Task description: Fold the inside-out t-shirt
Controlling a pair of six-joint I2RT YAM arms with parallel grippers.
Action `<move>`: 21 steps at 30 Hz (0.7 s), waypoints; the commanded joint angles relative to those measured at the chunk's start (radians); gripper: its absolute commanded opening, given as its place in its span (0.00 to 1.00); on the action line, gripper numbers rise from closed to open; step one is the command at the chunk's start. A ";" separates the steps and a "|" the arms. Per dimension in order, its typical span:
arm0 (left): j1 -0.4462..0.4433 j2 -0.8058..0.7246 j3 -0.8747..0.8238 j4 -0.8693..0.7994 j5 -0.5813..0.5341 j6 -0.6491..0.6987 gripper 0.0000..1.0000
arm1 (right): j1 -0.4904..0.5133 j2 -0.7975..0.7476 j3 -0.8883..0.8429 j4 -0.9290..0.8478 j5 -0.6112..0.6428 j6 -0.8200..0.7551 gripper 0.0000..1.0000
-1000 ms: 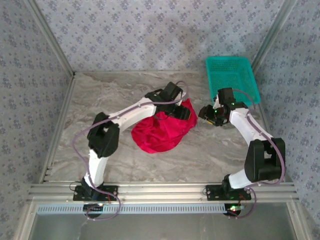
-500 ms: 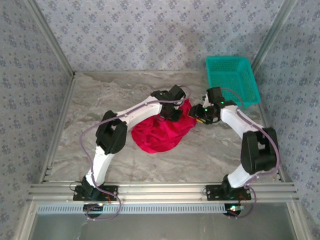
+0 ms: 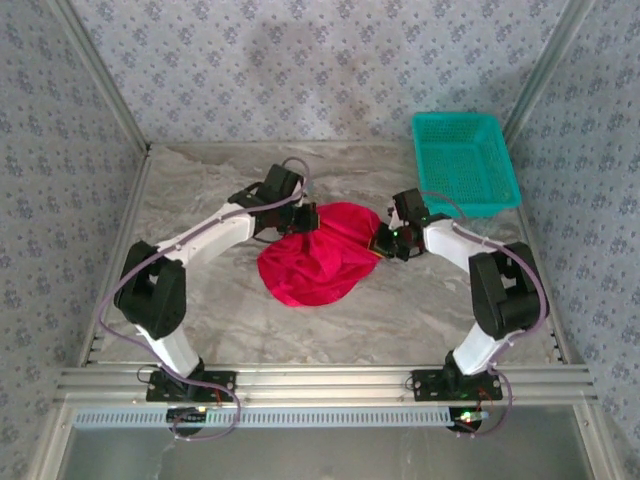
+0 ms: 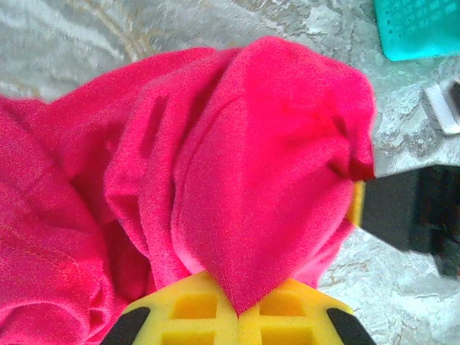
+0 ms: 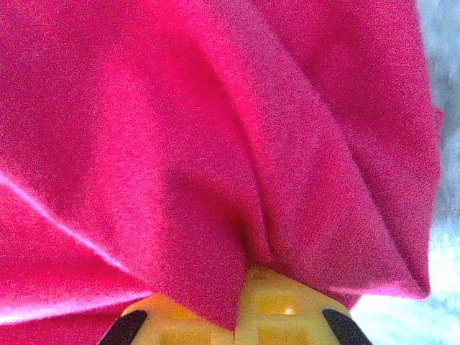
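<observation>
The plain bright red, soft cloth short-sleeved t-shirt (image 3: pixel 318 262) lies bunched in a rumpled mound near the middle of the grey marble-patterned bench (image 3: pixel 400 310), between the two arms. The left claw (image 3: pixel 303 220) sits at the mound's far left edge with its yellow pads (image 4: pixel 194 316) pressed together on a fold of the red cloth. In the left wrist view a pointed flap of fabric runs down into the seam between the pads, and the rest of the shirt rises away from them in thick ridges. The right claw (image 3: pixel 384 243) is at the mound's right edge, facing the left one across the cloth, and it too pinches the shirt. In the right wrist view the red fabric drapes over its yellow pads (image 5: pixel 287 305) and a fold tucks into the line where they meet. From above, the shirt's far edge runs from one claw to the other, while the bulk of it spreads toward the near side on the bench; whether the gripped edge is off the surface I cannot tell. The teal plastic mesh basket (image 3: pixel 465 165) stands at the far right corner of the bench, beyond the right claw and apart from the shirt. Its corner appears at the upper right of the left wrist view, where the right claw's black body touches the tip of the cloth.
</observation>
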 commanded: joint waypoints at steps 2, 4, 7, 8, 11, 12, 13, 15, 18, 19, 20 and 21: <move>-0.002 0.010 -0.083 0.185 0.091 -0.087 0.00 | 0.062 -0.054 -0.030 -0.083 0.085 -0.045 0.05; -0.006 0.014 -0.092 0.199 0.098 -0.089 0.00 | 0.097 -0.088 0.004 -0.130 0.155 -0.077 0.17; -0.016 0.010 -0.091 0.202 0.100 -0.083 0.00 | 0.137 -0.139 0.057 -0.179 0.242 -0.110 0.33; -0.018 0.008 -0.088 0.202 0.101 -0.080 0.00 | 0.148 -0.154 0.073 -0.187 0.262 -0.112 0.37; -0.024 0.005 -0.082 0.200 0.100 -0.075 0.00 | 0.178 -0.162 0.116 -0.191 0.294 -0.121 0.40; -0.025 0.005 -0.081 0.199 0.098 -0.074 0.00 | 0.186 -0.157 0.127 -0.190 0.299 -0.129 0.41; -0.027 0.006 -0.080 0.200 0.097 -0.074 0.00 | 0.193 -0.147 0.137 -0.185 0.299 -0.136 0.42; -0.028 0.009 -0.077 0.197 0.099 -0.074 0.00 | 0.205 -0.111 0.162 -0.183 0.303 -0.150 0.45; -0.030 0.008 -0.074 0.190 0.098 -0.073 0.00 | 0.220 -0.043 0.203 -0.176 0.317 -0.181 0.50; -0.030 0.006 -0.074 0.188 0.096 -0.073 0.00 | 0.223 -0.021 0.218 -0.175 0.317 -0.189 0.51; -0.030 0.004 -0.073 0.185 0.096 -0.072 0.00 | 0.223 0.005 0.233 -0.177 0.318 -0.197 0.51; -0.030 0.001 -0.074 0.180 0.093 -0.069 0.00 | 0.226 0.027 0.251 -0.179 0.315 -0.203 0.52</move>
